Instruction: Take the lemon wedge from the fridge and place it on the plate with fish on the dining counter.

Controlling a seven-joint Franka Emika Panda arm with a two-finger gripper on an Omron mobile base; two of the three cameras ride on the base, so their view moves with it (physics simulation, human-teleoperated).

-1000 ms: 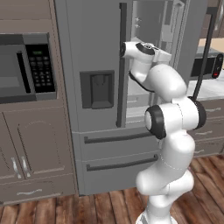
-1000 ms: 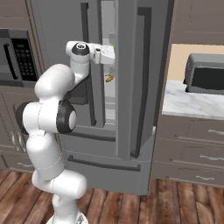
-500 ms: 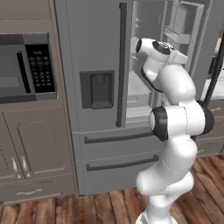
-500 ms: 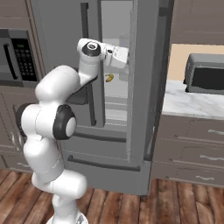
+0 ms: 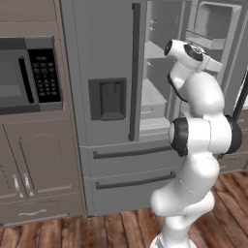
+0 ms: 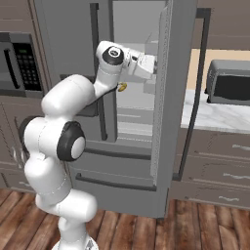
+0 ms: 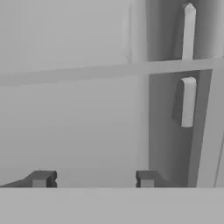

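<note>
Seemingly the tiny yellow lemon wedge (image 6: 122,87) lies on a shelf inside the tall grey fridge (image 5: 111,97), just below the wrist, though it could be the darker bit. In the hand view the fingers (image 7: 41,178) stand partly apart, holding nothing. Opening the fridge door is underway; next the gripper (image 7: 92,179) must reach in for the wedge.

We see pale grey shelves (image 5: 154,99) inside the tall grey French-door fridge (image 5: 104,58); on one shelf lies a small yellow bit (image 6: 122,87), possibly the lemon wedge, though we cannot tell.
</note>
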